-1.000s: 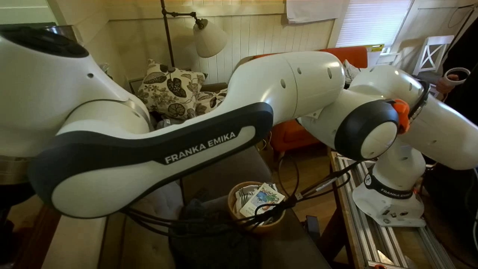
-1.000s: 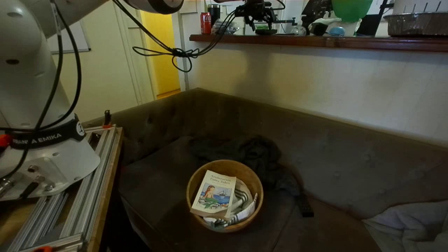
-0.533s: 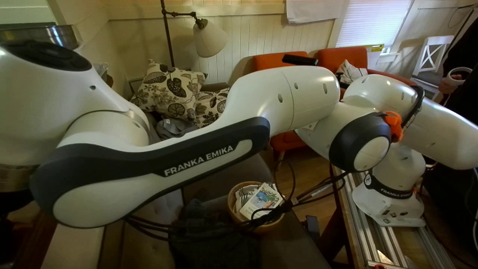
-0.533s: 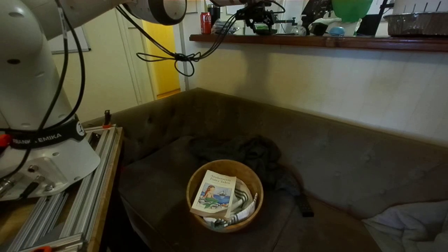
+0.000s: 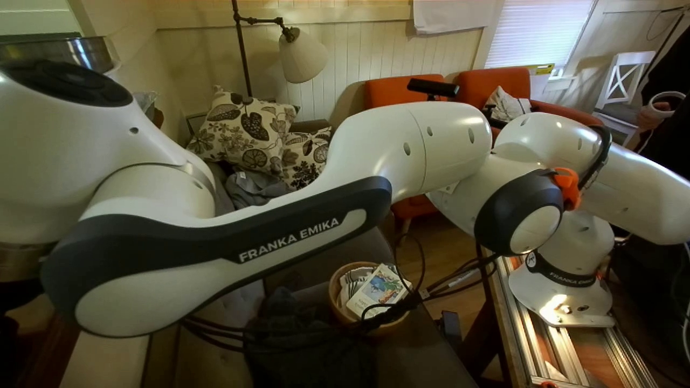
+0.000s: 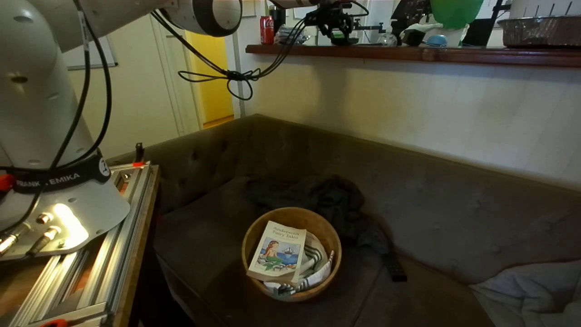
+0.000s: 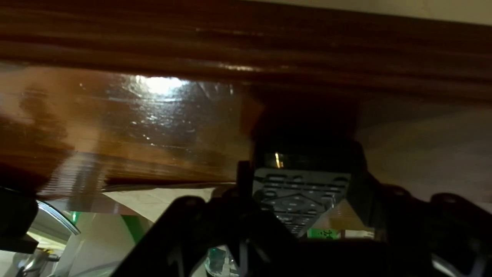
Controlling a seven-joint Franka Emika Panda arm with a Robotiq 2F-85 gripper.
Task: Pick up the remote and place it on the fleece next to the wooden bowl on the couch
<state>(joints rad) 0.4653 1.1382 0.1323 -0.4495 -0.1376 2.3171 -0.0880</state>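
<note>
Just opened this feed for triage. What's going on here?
The Panda arm has its Robotiq gripper at the wooden ledge, the fingers on either side of a black remote; they've closed on it. The remote isn't on the couch yet. There, the wooden bowl holds an Andersen's Fairy Tales book and a striped cloth. Beside the bowl lies a dark crumpled cloth, probably the target fleece.

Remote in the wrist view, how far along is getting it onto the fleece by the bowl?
Done: the tool is at the wooden ledge, with the remote between its jaws. In hand: the grasp; the jaws grip it, but whether it's lifted, I can't tell. Left to do: carrying it to the dark fleece next to the wooden bowl on the couch.
</note>
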